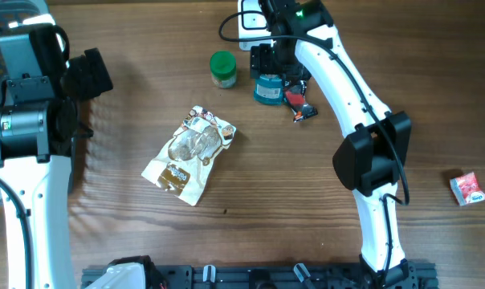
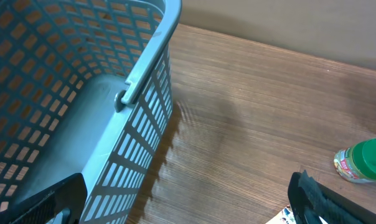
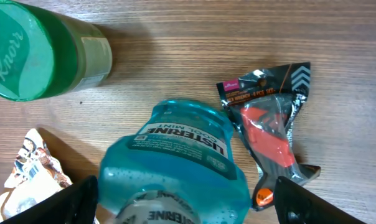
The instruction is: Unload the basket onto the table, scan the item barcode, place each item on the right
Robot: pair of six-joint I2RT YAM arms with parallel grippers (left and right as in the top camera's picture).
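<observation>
Two white-shelled arms with black joints and black fingers

The right arm has smooth, rounded white link covers joined by a bulky black elbow housing. A thin black cable runs along the arm, another black cable loops beside the wrist, and a green indicator light glows near a white block at the wrist. The left arm has the same white shell under a blocky black joint housing, with black cable curling over the top. Seen from the wrist cameras, the right fingers and left fingers are matte black, flat-faced wedges.
</observation>
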